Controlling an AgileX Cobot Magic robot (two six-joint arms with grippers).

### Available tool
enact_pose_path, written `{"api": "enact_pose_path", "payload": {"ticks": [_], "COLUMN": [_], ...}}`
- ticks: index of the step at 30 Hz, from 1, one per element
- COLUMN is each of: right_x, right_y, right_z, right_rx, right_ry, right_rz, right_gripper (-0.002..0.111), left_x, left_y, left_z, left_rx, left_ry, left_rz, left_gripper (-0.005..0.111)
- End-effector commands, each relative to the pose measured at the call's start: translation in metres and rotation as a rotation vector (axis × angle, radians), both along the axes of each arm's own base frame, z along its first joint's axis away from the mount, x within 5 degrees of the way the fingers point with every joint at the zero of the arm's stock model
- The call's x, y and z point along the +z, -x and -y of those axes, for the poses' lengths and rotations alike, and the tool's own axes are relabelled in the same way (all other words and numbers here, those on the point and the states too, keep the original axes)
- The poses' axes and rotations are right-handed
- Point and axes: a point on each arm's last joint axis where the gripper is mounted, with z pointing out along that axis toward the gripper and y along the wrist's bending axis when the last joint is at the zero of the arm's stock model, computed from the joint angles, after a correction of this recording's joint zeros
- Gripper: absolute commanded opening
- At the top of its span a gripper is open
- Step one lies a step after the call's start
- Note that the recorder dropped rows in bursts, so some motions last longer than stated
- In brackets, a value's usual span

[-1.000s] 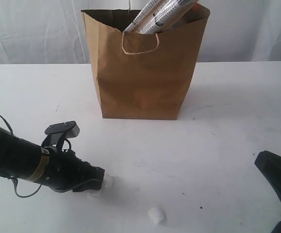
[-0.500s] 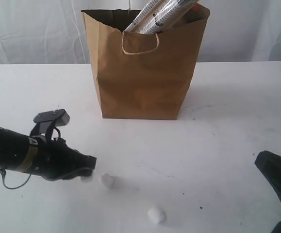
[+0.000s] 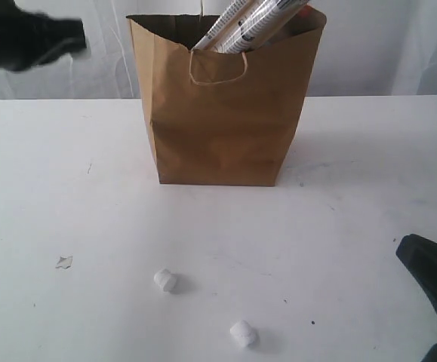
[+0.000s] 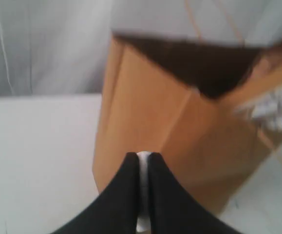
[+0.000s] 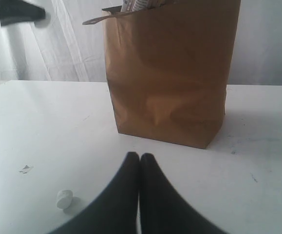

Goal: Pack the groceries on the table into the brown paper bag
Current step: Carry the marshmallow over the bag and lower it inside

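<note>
Inside the left claw, a marshmallow (brown paper bag beyond)

White table: brown paper bag upright, two marshmallows, small scrap.

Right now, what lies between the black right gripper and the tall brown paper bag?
Only bare white tabletop: the right wrist view shows nothing between the right gripper and the brown paper bag. A white marshmallow lies off that line.

I get bright, even light; soft shadow beside the brown paper bag; left wrist view smeared, unfocused.
</note>
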Motion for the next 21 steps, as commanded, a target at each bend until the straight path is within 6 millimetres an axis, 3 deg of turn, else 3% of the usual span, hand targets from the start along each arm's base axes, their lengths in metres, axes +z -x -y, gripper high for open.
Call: {"api": "enact_pose_path", "payload": {"ticks": [1, 5, 12, 21], "right_x": [-0.001, -0.001, -0.001, -0.001], "right_y": [0.000, 0.000, 0.000, 0.000], "right_z": [0.001, 0.001, 0.001, 0.001], "right_rx": [-0.006, -0.006, -0.006, -0.006], "right_ry": [-0.005, -0.005, -0.005, -0.005], "right_rz": [0.004, 0.004, 0.004, 0.004], "right_gripper": [0.000, 0.000, 0.000, 0.000], "left_x": [0.045, 0.058, 0.048, 0.044], "left_y": [-0.020, -0.038, -0.068, -0.071], "left_z": [0.000, 0.006, 0.016, 0.034], "left_rx": [0.027, 0.007, -0.033, -0.240], "left_ry": [0.008, 0.028, 0.062, 0.099], "left_rz": [0.142, 0.174, 0.138, 0.200], "left_gripper": [0.002, 0.002, 0.002, 0.002]}}
